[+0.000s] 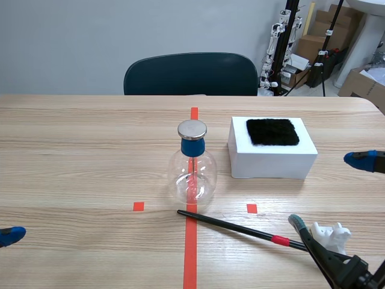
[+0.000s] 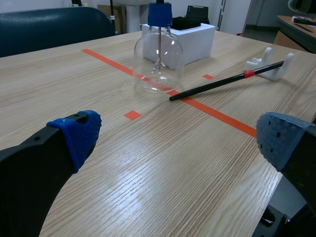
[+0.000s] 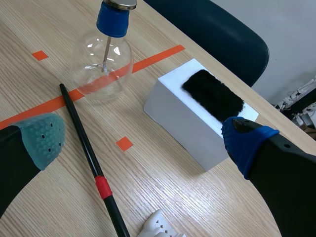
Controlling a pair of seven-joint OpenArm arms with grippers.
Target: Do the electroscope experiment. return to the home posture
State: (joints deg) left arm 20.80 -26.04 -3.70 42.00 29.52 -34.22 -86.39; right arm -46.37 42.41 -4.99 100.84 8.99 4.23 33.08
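**Electroscope and tool status**

The flask (image 1: 192,171) is clear glass with a blue collar and a flat metal cap. It stands upright on the surface (image 1: 72,156), well ahead of the left tool (image 2: 180,136) and the right tool (image 3: 143,138). Both tools are spread wide and hold nothing.

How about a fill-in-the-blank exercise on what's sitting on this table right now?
1. The flask carries a metal disc on a ____ collar.
2. The black rod wears a ____ band.
3. The black pad lies on the ____ box.
4. The left claw and the right claw are both ____.
Missing words: blue; red; white; open.
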